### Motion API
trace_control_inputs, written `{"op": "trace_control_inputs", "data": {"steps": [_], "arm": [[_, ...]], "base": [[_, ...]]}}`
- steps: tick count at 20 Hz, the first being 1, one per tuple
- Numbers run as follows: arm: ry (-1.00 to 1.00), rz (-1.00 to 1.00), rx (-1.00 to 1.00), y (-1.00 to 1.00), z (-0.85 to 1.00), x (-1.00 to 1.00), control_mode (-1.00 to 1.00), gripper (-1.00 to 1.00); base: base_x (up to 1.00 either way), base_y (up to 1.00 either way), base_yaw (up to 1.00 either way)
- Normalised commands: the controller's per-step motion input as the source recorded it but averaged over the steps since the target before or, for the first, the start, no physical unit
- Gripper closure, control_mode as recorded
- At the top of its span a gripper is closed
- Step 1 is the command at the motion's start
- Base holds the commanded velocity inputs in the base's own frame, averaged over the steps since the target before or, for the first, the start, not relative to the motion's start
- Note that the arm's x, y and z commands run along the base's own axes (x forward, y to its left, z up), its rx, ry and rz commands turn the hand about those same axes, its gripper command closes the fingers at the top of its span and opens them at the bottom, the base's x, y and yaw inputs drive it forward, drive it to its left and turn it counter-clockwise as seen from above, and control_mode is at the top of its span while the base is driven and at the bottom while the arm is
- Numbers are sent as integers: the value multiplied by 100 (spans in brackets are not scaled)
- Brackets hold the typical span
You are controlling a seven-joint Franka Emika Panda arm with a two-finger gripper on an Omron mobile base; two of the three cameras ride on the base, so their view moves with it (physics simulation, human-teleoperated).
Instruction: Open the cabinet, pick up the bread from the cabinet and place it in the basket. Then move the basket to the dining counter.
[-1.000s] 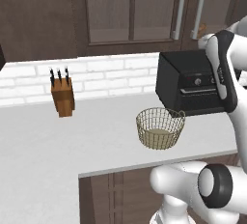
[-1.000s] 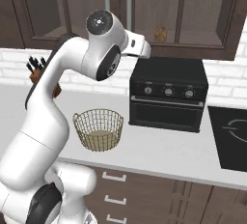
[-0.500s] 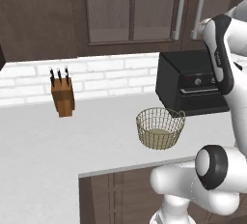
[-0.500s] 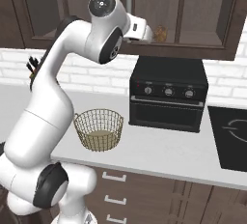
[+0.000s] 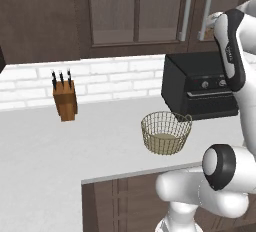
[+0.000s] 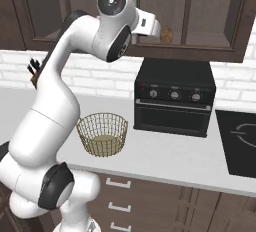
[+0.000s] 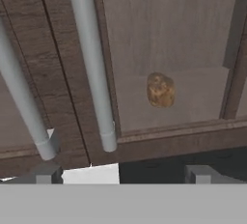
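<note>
Your gripper [image 7: 123, 172] faces the shut cabinet [image 7: 62, 73] with fingers spread wide (empty), lined up near the right-door handle [image 7: 91, 63]; the bread [image 7: 160, 90] waits behind glass.

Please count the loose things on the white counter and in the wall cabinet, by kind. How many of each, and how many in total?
Knife block: 1
Basket: 1
Black oven: 1
Bread: 1
Total: 4
</note>
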Motion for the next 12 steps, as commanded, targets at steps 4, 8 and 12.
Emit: {"op": "trace_control_inputs", "data": {"steps": [4,8,12], "arm": [[-3,0,0,1,0,38,-100,-100],[0,1,0,3,0,35,-100,-100],[0,3,0,1,0,15,-100,-100]], "base": [[0,0,0],[0,0,0],[0,0,0]]}}
